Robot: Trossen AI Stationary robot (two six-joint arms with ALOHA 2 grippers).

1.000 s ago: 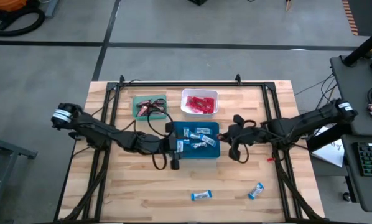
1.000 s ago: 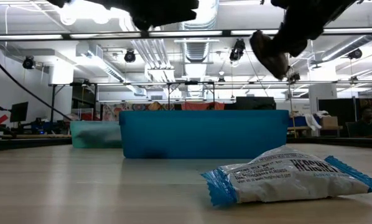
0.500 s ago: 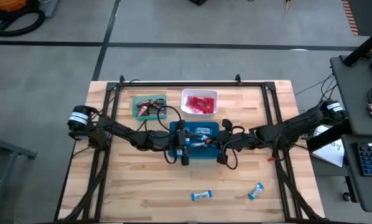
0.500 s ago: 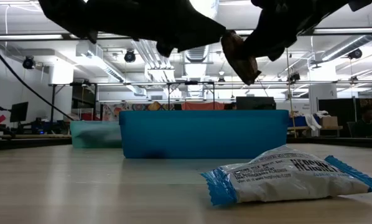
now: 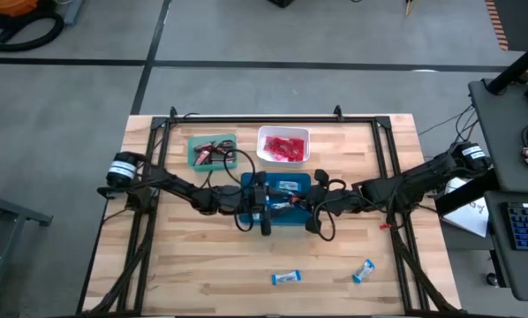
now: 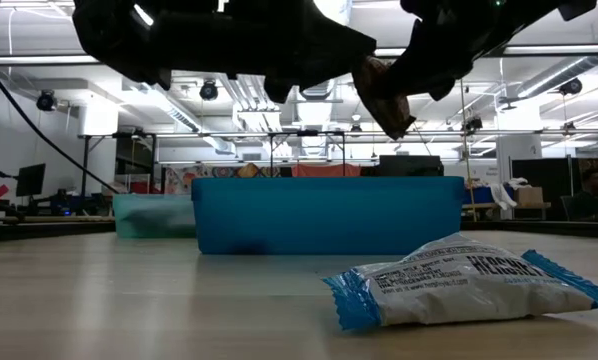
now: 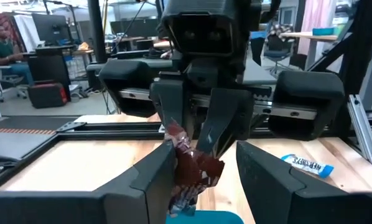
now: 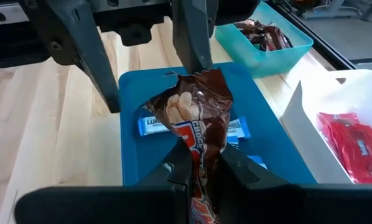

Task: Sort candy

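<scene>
My right gripper (image 8: 198,167) is shut on a dark brown candy bar (image 8: 195,115) over the blue tray (image 5: 277,212). Facing it, my left gripper (image 7: 204,154) is open, with one finger on each side of the bar's free end (image 7: 195,171). The low view shows the bar (image 6: 382,98) well above the tray (image 6: 329,215). Blue-and-white bars (image 8: 153,126) lie flat in the blue tray. Brown bars fill the green tray (image 8: 270,38), and red packets (image 8: 351,140) lie in the white tray (image 5: 283,146). My right gripper pinches the brown bar's near end (image 8: 197,149) between its two fingers. The fingers come slanting down from the table's right side, along the bar. The bar is lifted clear over the blue tray, and its crumpled free end (image 8: 198,84) points at my left gripper. My left gripper has one finger (image 7: 155,177) close against the free end; I cannot tell whether it touches.
Two blue-and-white bars lie on the near part of the table, one (image 5: 284,278) near the middle and one (image 5: 363,270) to its right. The former fills the foreground of the low view (image 6: 469,280). A black frame (image 5: 246,117) runs around the table's far edge and sides.
My right gripper has carried the brown bar toward the table's left, until it is over the blue tray. My left gripper has moved right and slightly toward the far edge to meet it. Both slowed in the last half second and now face each other closely.
</scene>
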